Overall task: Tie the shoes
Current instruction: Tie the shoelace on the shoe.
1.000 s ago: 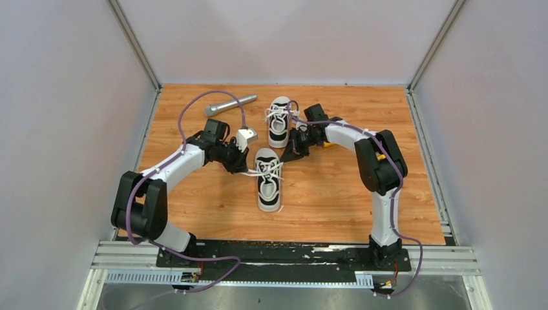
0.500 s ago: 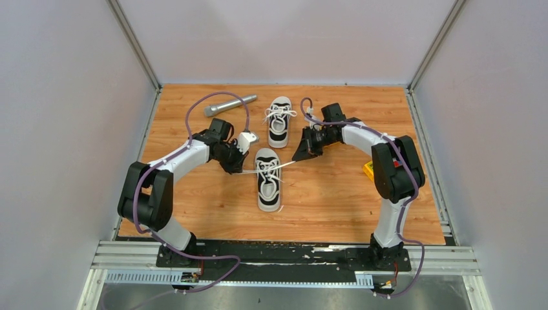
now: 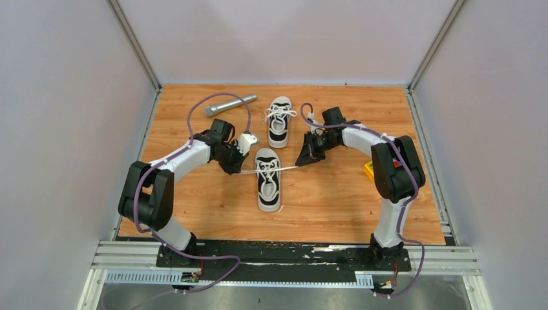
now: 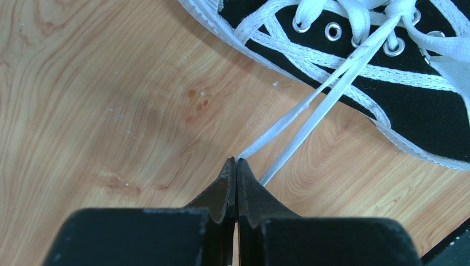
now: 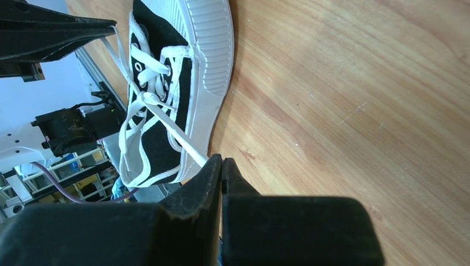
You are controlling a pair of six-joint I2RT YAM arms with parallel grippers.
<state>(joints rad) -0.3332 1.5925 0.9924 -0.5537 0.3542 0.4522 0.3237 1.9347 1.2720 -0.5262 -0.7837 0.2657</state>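
Two small black-and-white sneakers lie on the wooden floor: the near shoe (image 3: 268, 187) in the middle and the far shoe (image 3: 279, 121) behind it. My left gripper (image 3: 236, 170) is shut on a loop of the near shoe's white lace (image 4: 310, 111), pulled taut to the left of the shoe. My right gripper (image 3: 301, 161) is shut on the other lace strand (image 5: 177, 136), pulled taut to the right. The near shoe (image 5: 172, 83) fills the right wrist view's upper left; its laced upper (image 4: 399, 72) fills the left wrist view's upper right.
A grey metal cylinder (image 3: 229, 105) lies at the back left of the floor. A small yellow object (image 3: 368, 170) sits by the right arm's elbow. Grey walls enclose the wooden floor on three sides.
Both grippers have moved apart from the near shoe, left going left and right going right, drawing the laces out taut. The right arm's elbow swung outward, uncovering the yellow object.
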